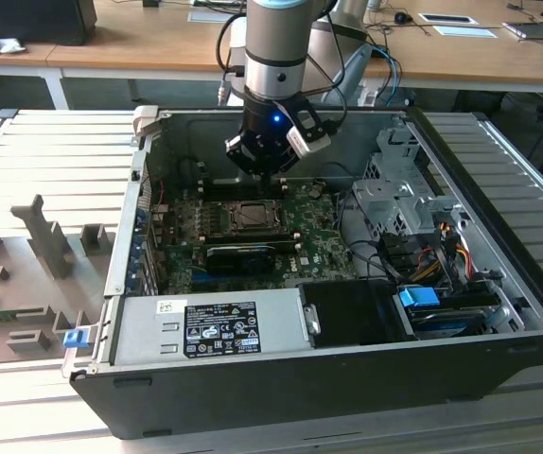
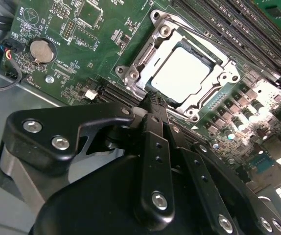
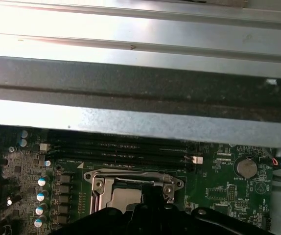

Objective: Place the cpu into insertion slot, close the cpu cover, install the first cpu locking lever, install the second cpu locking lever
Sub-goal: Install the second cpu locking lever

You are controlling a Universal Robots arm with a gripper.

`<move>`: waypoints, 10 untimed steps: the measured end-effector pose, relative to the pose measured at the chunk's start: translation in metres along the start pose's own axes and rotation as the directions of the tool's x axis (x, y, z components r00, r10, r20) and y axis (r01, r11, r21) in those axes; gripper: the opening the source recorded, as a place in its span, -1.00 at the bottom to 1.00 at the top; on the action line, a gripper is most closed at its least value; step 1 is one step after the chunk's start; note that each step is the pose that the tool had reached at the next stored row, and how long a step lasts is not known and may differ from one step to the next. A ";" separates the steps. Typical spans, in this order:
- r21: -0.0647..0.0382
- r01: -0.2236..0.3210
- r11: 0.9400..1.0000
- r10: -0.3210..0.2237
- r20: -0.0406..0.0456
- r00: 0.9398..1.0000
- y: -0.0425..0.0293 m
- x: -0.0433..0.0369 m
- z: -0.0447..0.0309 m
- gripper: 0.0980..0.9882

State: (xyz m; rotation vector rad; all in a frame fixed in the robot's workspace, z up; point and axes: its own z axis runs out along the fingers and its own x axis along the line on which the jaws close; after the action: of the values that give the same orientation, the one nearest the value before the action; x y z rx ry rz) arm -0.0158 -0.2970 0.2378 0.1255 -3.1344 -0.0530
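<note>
The cpu lies flat in the insertion slot on the green motherboard, silvery top up. The cpu cover lies down around it, its square window framing the chip. My gripper has its black fingers pressed together, tips just above the slot's far edge and holding nothing. In the first wrist view the gripper overlaps the far rim of the cover, with the cpu beside it. In the exterior view the gripper hangs over the slot inside the open case. How the locking levers stand is unclear.
Long black memory slots run beside the socket, and a coin battery sits further off. A long black card, the grey power supply, a drive cage and cables crowd the case. The case wall is close behind.
</note>
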 end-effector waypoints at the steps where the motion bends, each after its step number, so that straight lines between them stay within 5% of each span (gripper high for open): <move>1: 0.000 0.000 1.000 0.000 0.000 1.000 -0.0003 0.0000 0.0000 -0.98; 10: 0.000 0.000 1.000 0.000 0.000 1.000 -0.0018 0.0001 -0.0001 -0.98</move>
State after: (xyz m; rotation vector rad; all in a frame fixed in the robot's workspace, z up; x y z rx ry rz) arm -0.0157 -0.2988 0.2378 0.1254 -3.1344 -0.0529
